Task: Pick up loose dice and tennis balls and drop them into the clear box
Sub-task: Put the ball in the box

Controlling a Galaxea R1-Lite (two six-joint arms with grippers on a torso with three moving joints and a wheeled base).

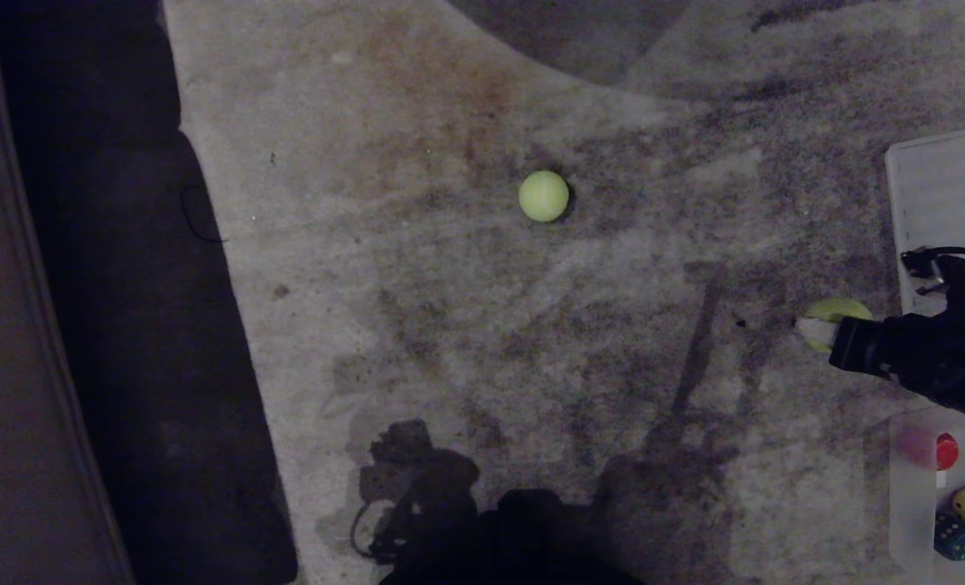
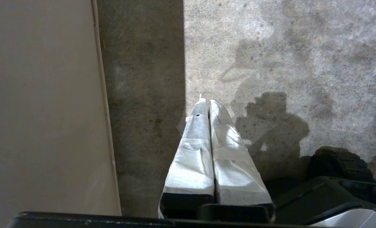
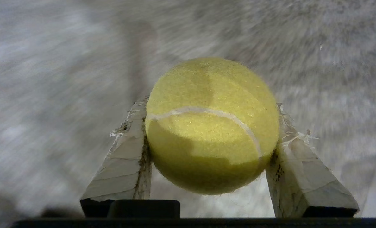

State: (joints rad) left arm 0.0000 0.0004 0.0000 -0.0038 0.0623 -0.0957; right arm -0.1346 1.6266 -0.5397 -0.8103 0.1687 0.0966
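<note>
- Left gripper (image 2: 208,103) parked high over floor beside wall, taped fingers pressed together.
- Loose tennis ball (image 1: 543,196) alone mid-carpet.
- Right gripper (image 3: 211,126) at right edge, clamped on second tennis ball (image 3: 211,125), between lid (image 1: 941,195) and clear box (image 1: 909,496).

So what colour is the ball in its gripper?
Yellow-green ball with a white seam, clearest in the right wrist view.
</note>
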